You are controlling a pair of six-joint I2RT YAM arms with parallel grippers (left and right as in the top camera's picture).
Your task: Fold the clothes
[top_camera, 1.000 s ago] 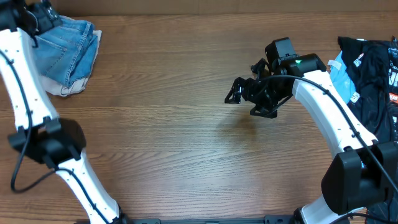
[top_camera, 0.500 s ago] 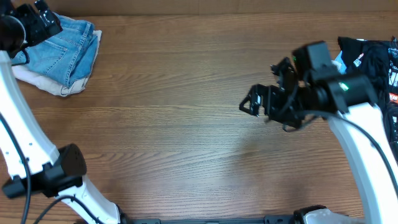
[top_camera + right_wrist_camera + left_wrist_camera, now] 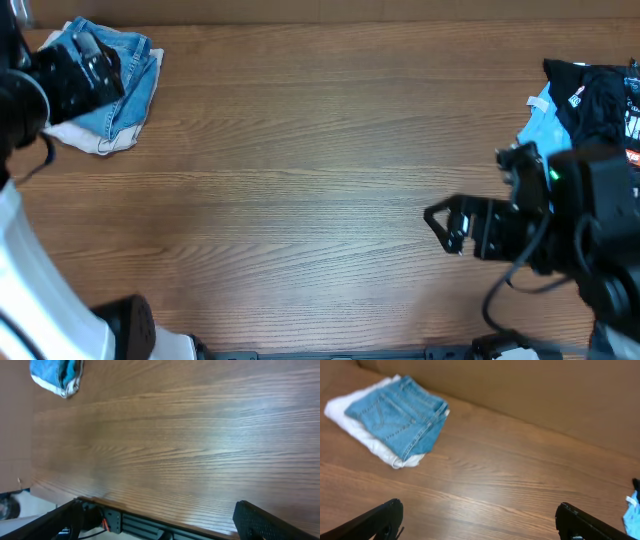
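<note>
The folded light blue denim jeans (image 3: 125, 75) lie on a folded white garment (image 3: 90, 138) at the table's far left corner. They also show in the left wrist view (image 3: 400, 415) and small in the right wrist view (image 3: 57, 372). My left gripper (image 3: 85, 70) is raised next to the pile, open and empty, its fingers wide apart in its wrist view (image 3: 480, 522). My right gripper (image 3: 445, 225) is open and empty, raised over the right front of the table, fingers wide apart in its wrist view (image 3: 160, 520).
A black printed garment with pale blue cloth (image 3: 590, 95) lies at the far right edge. The wooden table (image 3: 300, 180) spans the view. The table's front edge and a black rail (image 3: 140, 522) show in the right wrist view.
My right arm has drawn back toward the front right and risen. My left gripper has lifted away from the jeans pile toward the camera. The jeans stay folded in place.
</note>
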